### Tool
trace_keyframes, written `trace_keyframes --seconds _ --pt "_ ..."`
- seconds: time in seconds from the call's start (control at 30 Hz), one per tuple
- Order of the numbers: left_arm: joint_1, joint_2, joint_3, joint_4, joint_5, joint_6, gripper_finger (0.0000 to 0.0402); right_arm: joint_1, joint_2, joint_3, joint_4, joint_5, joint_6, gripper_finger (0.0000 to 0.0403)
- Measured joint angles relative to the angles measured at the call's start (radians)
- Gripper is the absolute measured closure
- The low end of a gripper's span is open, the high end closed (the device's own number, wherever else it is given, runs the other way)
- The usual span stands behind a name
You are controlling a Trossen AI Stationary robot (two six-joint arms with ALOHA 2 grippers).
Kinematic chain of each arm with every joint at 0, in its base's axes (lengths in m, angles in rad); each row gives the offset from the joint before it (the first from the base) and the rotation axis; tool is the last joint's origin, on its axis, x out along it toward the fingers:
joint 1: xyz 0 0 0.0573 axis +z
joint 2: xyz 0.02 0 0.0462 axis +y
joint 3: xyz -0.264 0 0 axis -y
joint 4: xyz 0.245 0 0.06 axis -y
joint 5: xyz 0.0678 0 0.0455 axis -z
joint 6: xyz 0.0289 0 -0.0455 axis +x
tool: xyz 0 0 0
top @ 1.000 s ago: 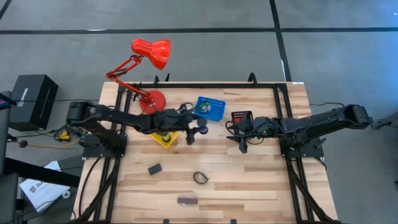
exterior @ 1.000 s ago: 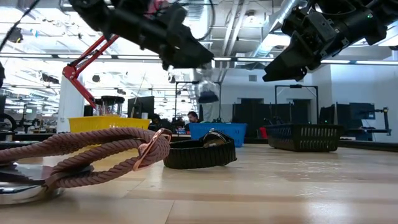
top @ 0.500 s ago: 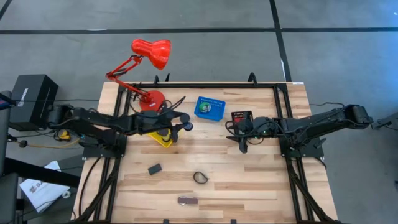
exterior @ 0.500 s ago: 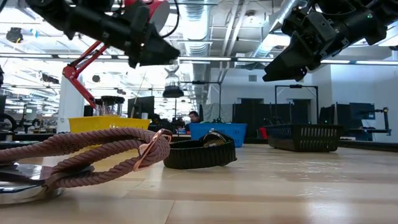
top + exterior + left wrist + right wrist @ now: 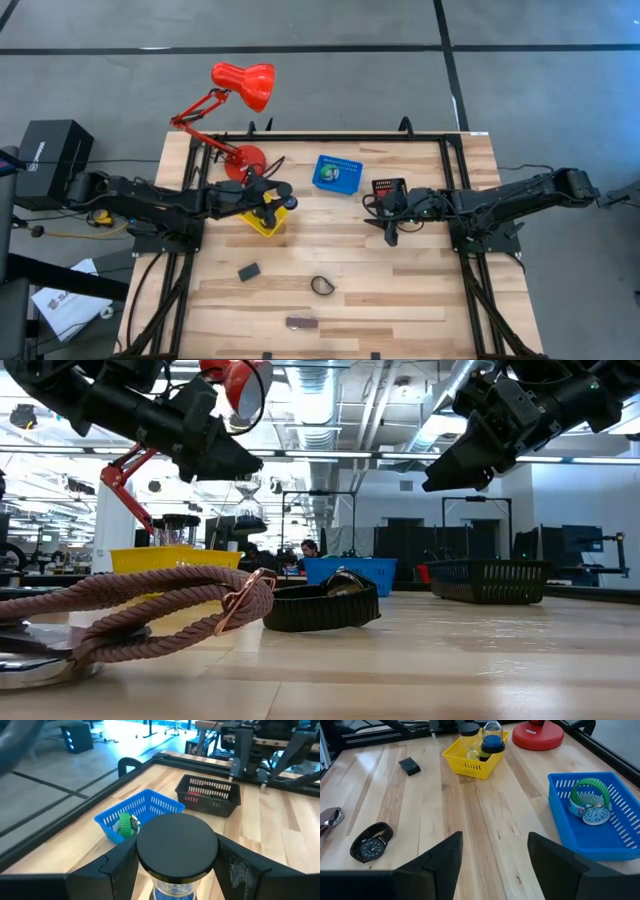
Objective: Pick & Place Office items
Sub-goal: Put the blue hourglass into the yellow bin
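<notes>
My left gripper (image 5: 276, 201) is shut on an hourglass with black caps and blue sand (image 5: 245, 510), above the yellow basket (image 5: 264, 224). A second black-capped glass (image 5: 469, 735) stands in that basket. On the near part of the table lie a black block (image 5: 249, 271), a black wristwatch (image 5: 322, 285) and a brownish rope band (image 5: 300, 323), which shows large in the low view (image 5: 140, 605). My right gripper (image 5: 390, 236) hovers open beside the black basket (image 5: 388, 188), touching nothing. My left gripper pinches the hourglass between its two fingers at the upper black cap (image 5: 177, 842). The fingers slant down at it from the table's left. The hourglass hangs upright below them, over the yellow basket; its lower end (image 5: 491, 749) is at the rim, and whether it rests there I cannot tell.
A red desk lamp (image 5: 243, 85) stands on its round base (image 5: 244, 163) just behind the yellow basket. The blue basket (image 5: 337, 173) holds a green piece (image 5: 590, 790); the black basket holds a red block (image 5: 192, 797). Bare wood lies between the baskets and the near items.
My left gripper has drawn back toward the table's left, carrying the hourglass from the middle of the table near the blue basket to above the yellow basket. The hourglass has stayed upright in the hold.
</notes>
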Motion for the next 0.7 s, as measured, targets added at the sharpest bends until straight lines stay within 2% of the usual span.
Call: trace_keyframes --seconds 0.37,0.7 --pt "0.0 -0.014 -0.002 -0.119 -0.017 -0.034 0.018 0.0 0.0 0.0 0.0 0.0 0.0 0.0188" --pt "0.0 -0.023 -0.001 -0.163 -0.017 -0.069 0.0178 0.0 0.0 0.0 0.0 0.0 0.0 0.0188"
